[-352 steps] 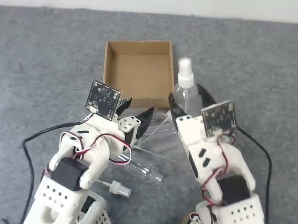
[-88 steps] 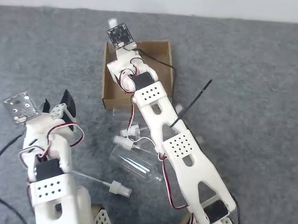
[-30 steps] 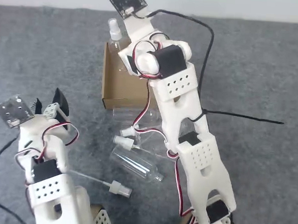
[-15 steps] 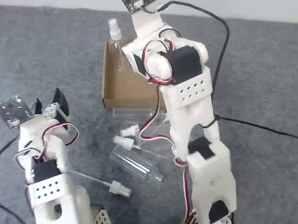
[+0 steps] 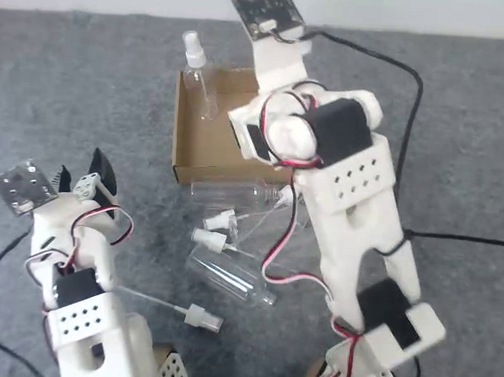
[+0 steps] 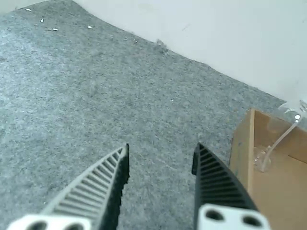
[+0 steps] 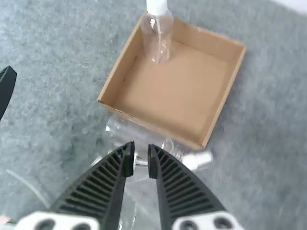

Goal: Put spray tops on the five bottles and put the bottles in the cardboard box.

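Note:
A clear bottle with a white spray top [image 5: 195, 76] [image 7: 157, 32] stands upright in the far left corner of the cardboard box [image 5: 184, 134] [image 7: 218, 112]. My right gripper [image 7: 139, 152] hangs above the box's near wall, fingers almost together with nothing between them. Just in front of the box, several clear bottles [image 5: 233, 191] [image 5: 230, 276] lie on the carpet, with loose spray tops [image 5: 219, 219] [image 5: 201, 318] among them. My left gripper [image 5: 88, 170] [image 6: 160, 155] is open over bare carpet, left of the box.
Grey carpet covers the table and ends at a white wall [image 6: 216, 33] at the far edge. The right arm's cable [image 5: 393, 69] trails to the right of the box. Bare carpet lies to the left and right of the box.
The right arm has drawn back from the box's far left corner toward its near side, leaving the bottle standing there. The left arm has moved to the left.

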Robot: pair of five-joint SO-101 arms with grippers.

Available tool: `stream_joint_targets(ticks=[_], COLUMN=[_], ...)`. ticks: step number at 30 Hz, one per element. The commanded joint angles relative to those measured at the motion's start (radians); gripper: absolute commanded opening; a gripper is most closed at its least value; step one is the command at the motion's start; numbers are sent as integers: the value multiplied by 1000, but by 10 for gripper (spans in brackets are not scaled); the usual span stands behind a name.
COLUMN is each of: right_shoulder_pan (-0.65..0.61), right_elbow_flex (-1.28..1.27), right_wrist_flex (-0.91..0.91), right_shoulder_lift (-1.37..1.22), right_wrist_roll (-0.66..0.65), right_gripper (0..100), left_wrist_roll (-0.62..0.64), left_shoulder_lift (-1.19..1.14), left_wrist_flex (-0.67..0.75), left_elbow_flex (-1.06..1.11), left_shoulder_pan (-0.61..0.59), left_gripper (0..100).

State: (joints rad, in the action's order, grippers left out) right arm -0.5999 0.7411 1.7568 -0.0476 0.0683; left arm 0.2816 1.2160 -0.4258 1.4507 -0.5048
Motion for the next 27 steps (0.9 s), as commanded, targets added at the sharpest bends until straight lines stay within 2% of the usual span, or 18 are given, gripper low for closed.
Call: stream_joint_targets(ticks=[1,22,27], right_shoulder_pan=[12,13,13], right_elbow_flex=[-61,-735,-891], right_wrist_flex=[38,21,-58], right_shoulder_lift=[111,461,515], right_wrist_roll=[26,38,219], right_gripper=[6,6,6], left_wrist_roll=[11,9,9], left_shoulder_lift=[18,17,17], left_wrist_flex=[32,32,31], left_elbow_flex=[-10,-8,-8], left_shoulder_pan=[-3,-3,-3], left_gripper=[206,205,205])
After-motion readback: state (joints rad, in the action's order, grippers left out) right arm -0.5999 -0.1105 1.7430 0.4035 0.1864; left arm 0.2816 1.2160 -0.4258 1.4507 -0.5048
